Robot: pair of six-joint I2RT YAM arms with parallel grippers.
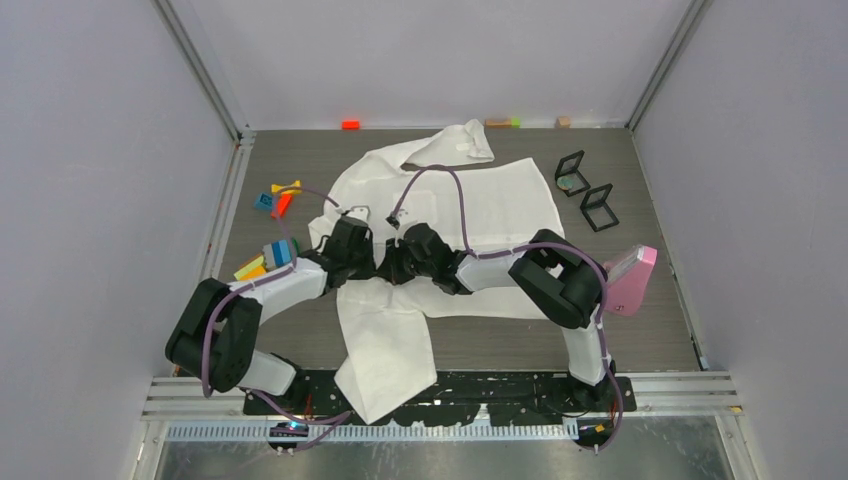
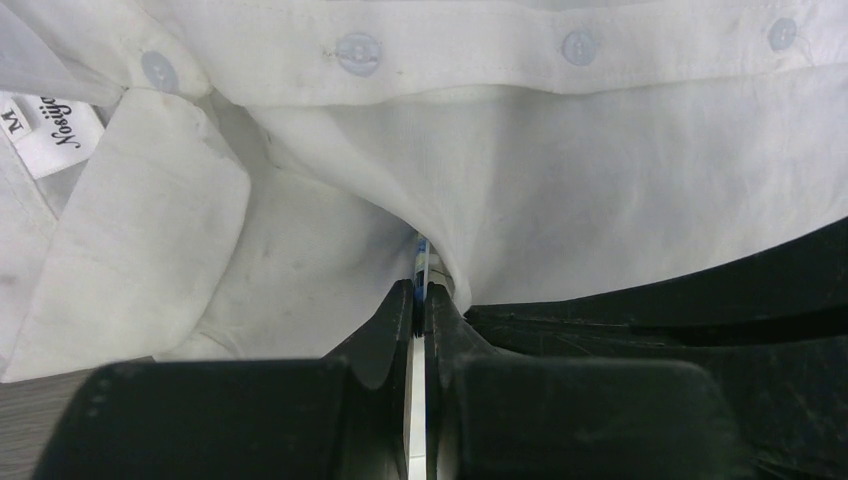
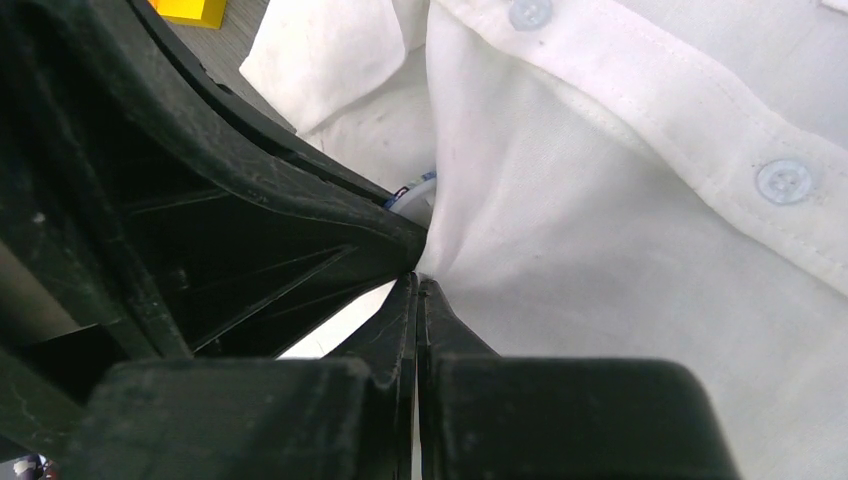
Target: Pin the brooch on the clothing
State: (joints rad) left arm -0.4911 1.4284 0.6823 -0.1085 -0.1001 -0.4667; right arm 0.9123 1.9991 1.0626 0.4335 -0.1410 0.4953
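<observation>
The clothing [image 1: 490,210], a white button-up shirt, lies spread over the table, and both arms meet above its middle. In the left wrist view my left gripper [image 2: 421,290] is shut on the brooch [image 2: 421,258], a thin blue and white piece whose tip pushes into a raised fold of the clothing [image 2: 600,180]. My right gripper [image 3: 417,280] is shut on a pinch of that fabric [image 3: 620,250], right against the left gripper's fingers. A sliver of the brooch [image 3: 418,190] shows beside the fold. From above, the left gripper [image 1: 368,262] and right gripper [image 1: 398,262] almost touch.
Coloured blocks [image 1: 275,200] lie left of the shirt, more of them by the left arm [image 1: 270,258]. Two black open frames [image 1: 585,190] stand at the back right. A pink object [image 1: 632,278] sits by the right arm. Small blocks [image 1: 350,124] line the back wall.
</observation>
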